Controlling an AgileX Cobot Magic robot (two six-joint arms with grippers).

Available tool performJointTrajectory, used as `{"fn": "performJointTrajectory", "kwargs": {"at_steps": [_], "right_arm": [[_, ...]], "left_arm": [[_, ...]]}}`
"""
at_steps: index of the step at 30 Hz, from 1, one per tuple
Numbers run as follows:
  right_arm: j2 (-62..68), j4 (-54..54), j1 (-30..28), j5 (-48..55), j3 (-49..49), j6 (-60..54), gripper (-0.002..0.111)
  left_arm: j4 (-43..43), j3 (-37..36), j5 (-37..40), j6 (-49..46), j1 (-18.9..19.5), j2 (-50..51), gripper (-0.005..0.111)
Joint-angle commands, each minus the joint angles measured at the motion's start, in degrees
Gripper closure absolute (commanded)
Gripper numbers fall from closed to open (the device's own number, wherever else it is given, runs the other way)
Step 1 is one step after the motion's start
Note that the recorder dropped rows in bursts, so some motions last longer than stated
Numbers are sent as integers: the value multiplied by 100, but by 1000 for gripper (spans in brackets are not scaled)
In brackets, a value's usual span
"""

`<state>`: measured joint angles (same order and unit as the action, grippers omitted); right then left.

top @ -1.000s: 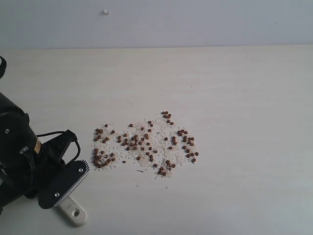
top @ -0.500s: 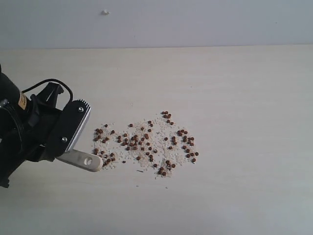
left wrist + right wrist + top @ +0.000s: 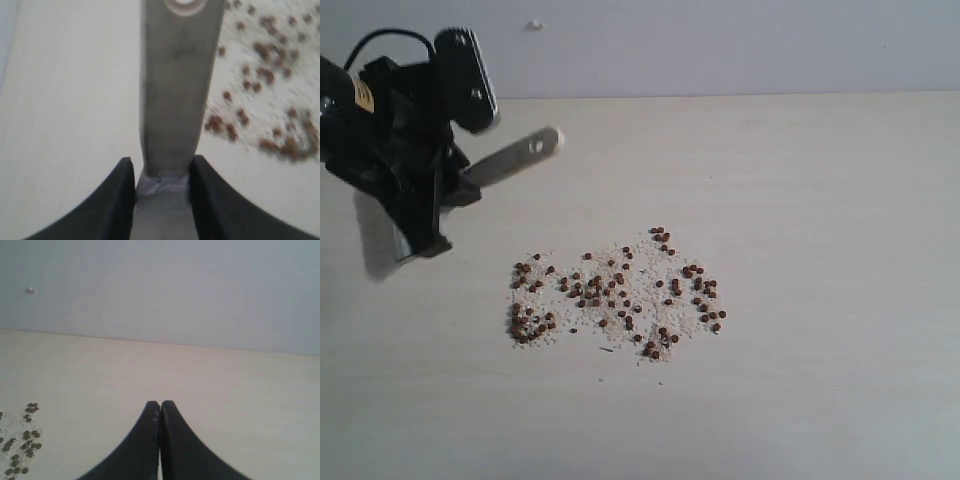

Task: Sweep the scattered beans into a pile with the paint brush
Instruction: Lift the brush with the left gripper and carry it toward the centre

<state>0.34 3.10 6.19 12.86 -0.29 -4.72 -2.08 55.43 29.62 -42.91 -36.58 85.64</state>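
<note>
Exterior: left gripper (image 3: 455, 185) is up at the far left of the table (image 3: 820, 200), clamped on the paint brush (image 3: 515, 157). The handle end with the hole pokes out toward the middle. The bristle end is mostly hidden behind the gripper, so I can't tell if it touches the table. The beans (image 3: 615, 295) lie in a wide loose band mid-table, mixed with pale crumbs, well apart from the brush. No pile yet. There's a lone white speck (image 3: 534, 24) on the back wall, not relevant.

Left wrist: two dark fingers squeeze the handle from both sides, low down by the band. The beans are blurred off to one side.

Right wrist: right gripper (image 3: 160, 407) has its fingers pressed together on nothing, over bare table. A few beans show at the edge.

Risks:
- Round beans will likely roll or flick off if the stroke is fast.
- If the bristles ride high they'll skip the beans; pressed too hard, they splay and the handle may twist in the grip.
- The spread is wide, so one pass probably leaves stragglers.
</note>
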Motion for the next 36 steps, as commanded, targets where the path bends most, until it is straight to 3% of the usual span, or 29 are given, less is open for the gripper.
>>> {"fn": "performJointTrajectory", "kwargs": {"at_steps": [1, 5, 9, 17, 21, 25, 29, 32, 34, 36], "right_arm": [[-34, -9, -17, -62, 29, 18, 108], [-34, -174, -17, -206, 29, -188, 108], [-34, -274, -17, -1181, 29, -347, 108], [-34, 6, -17, -2308, 29, 434, 108], [-34, 118, -17, -2772, 29, 1725, 108], [-34, 199, -17, -2982, 29, 3115, 108], [-34, -1641, -17, -3172, 23, 4104, 102], [490, -3102, -17, -3912, -110, 5551, 89], [1289, -3914, -17, -4415, -419, 5787, 76], [1977, -3979, -17, -4468, -687, 5787, 71]], "left_arm": [[617, 97, -1065, 895, 132, -32, 107], [1038, 97, -1737, 1545, 132, -32, 107], [1409, 97, -2382, 2011, 132, -32, 107], [1975, 97, -3296, 2280, 132, -9, 107], [1992, 22, -3391, 2280, 132, 12, 107], [1992, -322, -4060, 2280, 132, 12, 107], [1868, -676, -4704, 2280, 122, 12, 107], [1722, -911, -5245, 2296, 122, 12, 107], [1220, -1098, -5559, 2608, 93, 12, 107], [891, -1221, -5722, 2781, -5, 12, 107]]}}
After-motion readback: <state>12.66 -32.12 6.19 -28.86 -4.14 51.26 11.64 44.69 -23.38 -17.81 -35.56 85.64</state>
